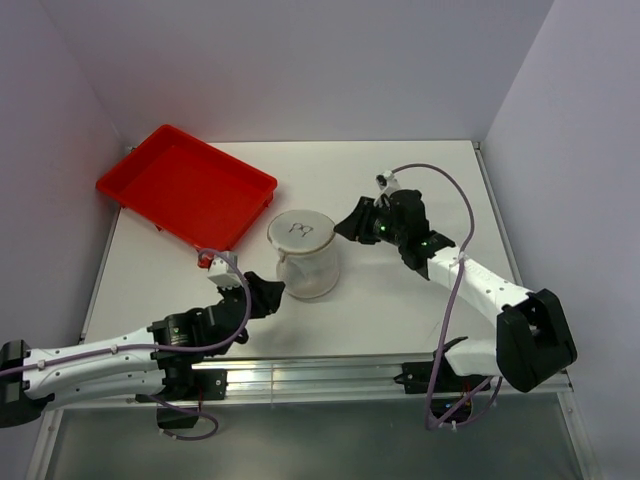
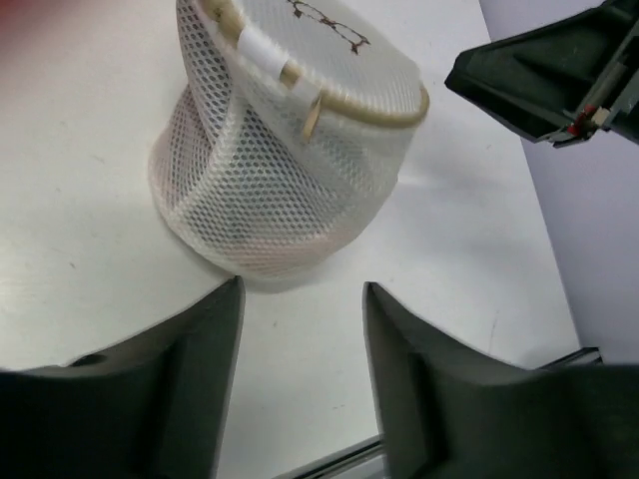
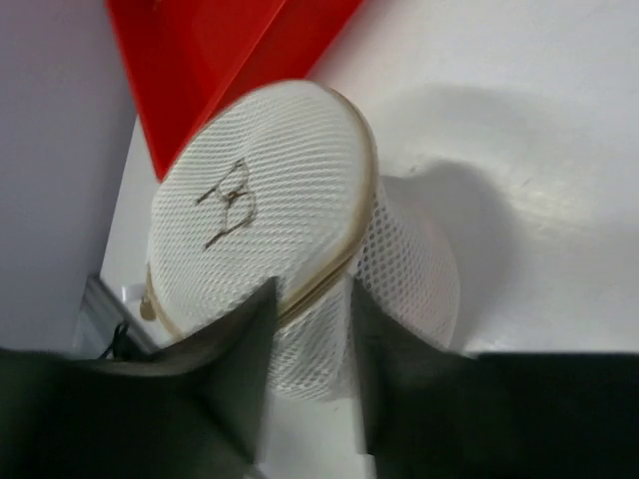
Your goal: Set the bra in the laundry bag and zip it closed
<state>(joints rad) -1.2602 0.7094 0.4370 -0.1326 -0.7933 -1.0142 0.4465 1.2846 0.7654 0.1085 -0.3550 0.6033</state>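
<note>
ok, the laundry bag (image 1: pixel 303 258) is standing on the white desk (image 1: pixel 385 312), close to the middle, round face up. you can read the little black bra outline (image 1: pixel 300 229) on top from here. in the left wrist view the bag leans a touch, and a small zip pull (image 2: pixel 313 118) hangs off the tan rim (image 2: pixel 384 117) on the near side. the rim looks joined all the way round where i can see it. what's inside, i can't make out through the mesh.

the red tray (image 1: pixel 160 180) sits at about ten o'clock from the bag, near it but not touching, pushed towards the far left corner.

the left arm (image 1: pixel 100 360) reaches in low from seven o'clock. the left jaws are parted with nothing between them, only bare desk in the gap, and the bag sits a little ahead of the tips, not touching.

the right arm (image 1: pixel 490 290) comes in from the other side, its tips at roughly two o'clock of the bag, right by the top edge. the right jaws are apart too. in the right wrist view the bag's rim and some mesh show through the gap, and i can't tell whether the pads touch the fabric. they don't look clamped on it.

so, one arm on each side of the bag, both sets of jaws open.
</note>
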